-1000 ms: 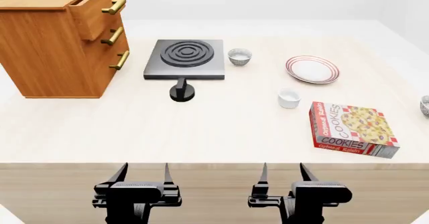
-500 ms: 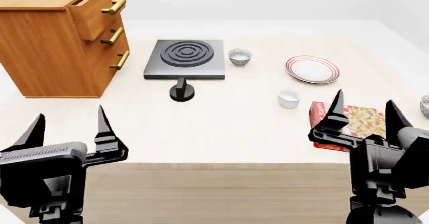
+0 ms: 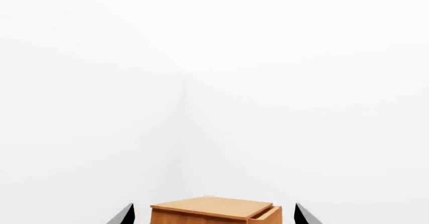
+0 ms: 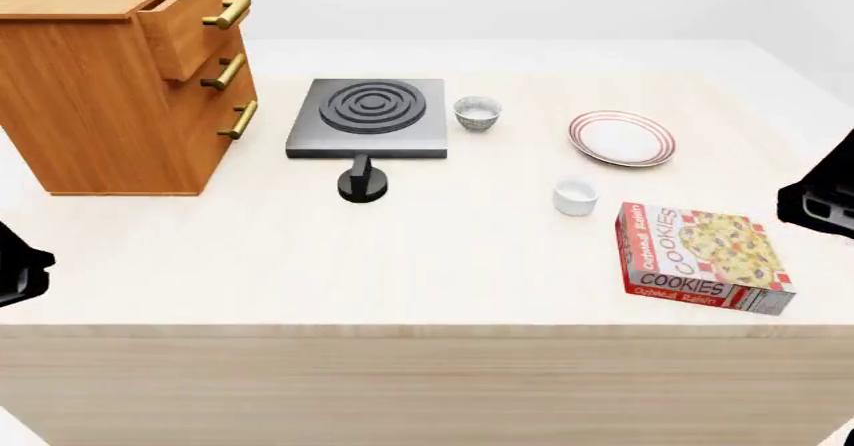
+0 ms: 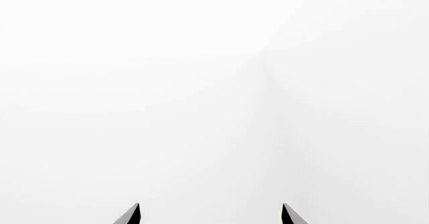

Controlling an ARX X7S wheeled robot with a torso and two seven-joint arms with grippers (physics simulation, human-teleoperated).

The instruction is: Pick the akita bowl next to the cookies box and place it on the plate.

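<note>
Fingertips of the left claw (image 3: 213,216) stand wide apart in the left wrist view, so it is open and holds nothing; between them, farther off, shows the top of a wooden cabinet (image 3: 211,213). The right claw (image 5: 211,215) is likewise spread open and empty, facing only white wall.

From the head view, a dark part of the left arm (image 4: 20,266) cuts in at the table's (image 4: 400,266) left edge and a dark part of the right arm (image 4: 821,191) at its right edge. Nearest on the table lies the cookies box (image 4: 701,258), flat, at the right. The akita bowl beside it cannot be seen; the right arm covers the spot just past the box. Beyond the box stands a small white cup (image 4: 575,195), then the plate (image 4: 622,138). A black burner (image 4: 370,116) sits mid-table with a second speckled bowl (image 4: 477,113) just beside it.
</note>
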